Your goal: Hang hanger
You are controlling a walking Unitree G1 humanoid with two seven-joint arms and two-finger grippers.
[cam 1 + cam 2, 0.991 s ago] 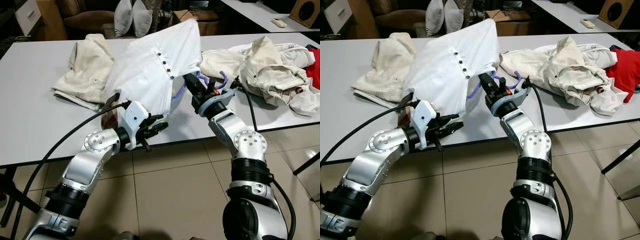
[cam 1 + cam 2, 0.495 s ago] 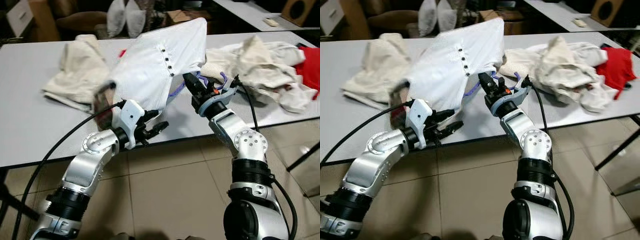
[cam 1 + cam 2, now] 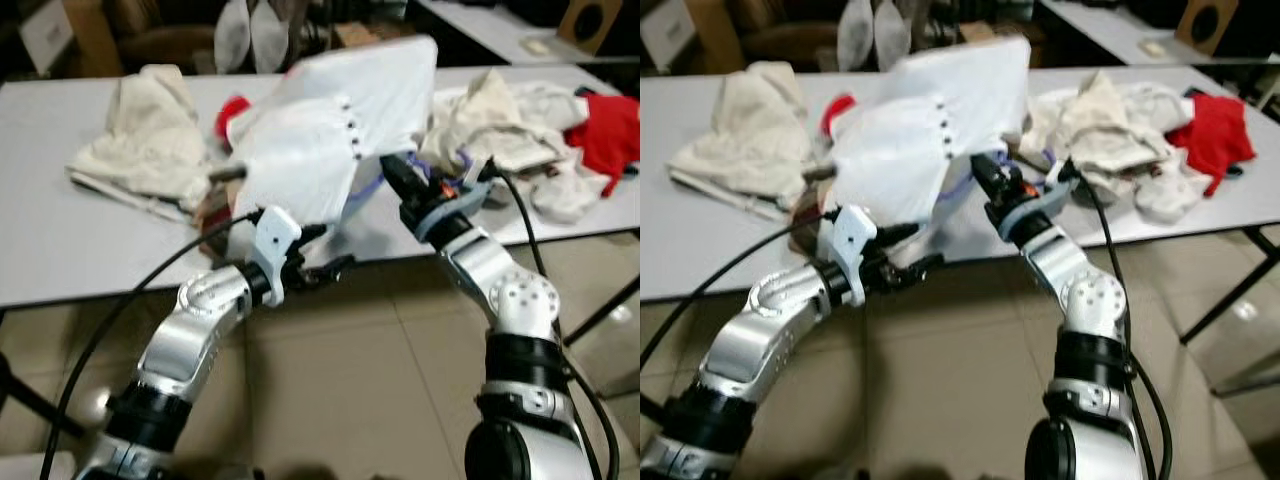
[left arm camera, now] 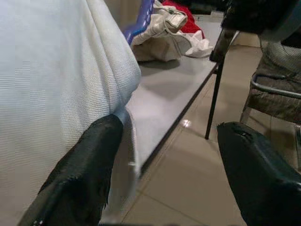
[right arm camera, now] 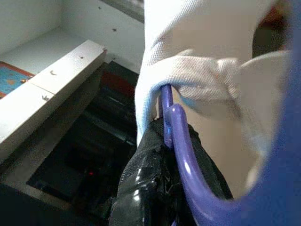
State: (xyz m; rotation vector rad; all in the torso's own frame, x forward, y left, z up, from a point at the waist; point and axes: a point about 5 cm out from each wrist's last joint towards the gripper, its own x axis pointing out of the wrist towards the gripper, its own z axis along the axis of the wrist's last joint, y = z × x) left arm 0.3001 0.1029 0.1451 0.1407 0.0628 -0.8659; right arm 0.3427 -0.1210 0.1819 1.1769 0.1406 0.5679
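Reaching out over the near edge of the grey table (image 3: 60, 250), the left gripper (image 3: 325, 268) sits low, just under the hanging hem of the white shirt (image 3: 320, 150). Its two black fingers (image 4: 82, 179) are spread wide apart and hold nothing; one finger lies right beside the shirt cloth. A little farther in and to the right, the right gripper (image 3: 395, 172) points up under the shirt. Its fingers are clenched on the purple hanger (image 5: 181, 150), and the shirt is draped over that hanger, held up above the table. A row of small dark buttons (image 3: 352, 140) runs down the shirt front. Behind the shirt, on the left of the table, lies a cream garment (image 3: 140, 130). On the right lies a heap of cream clothes (image 3: 510, 130), with a red cloth (image 3: 605, 130) at the far right. Two grey cushions (image 3: 250, 30) stand beyond the far edge.
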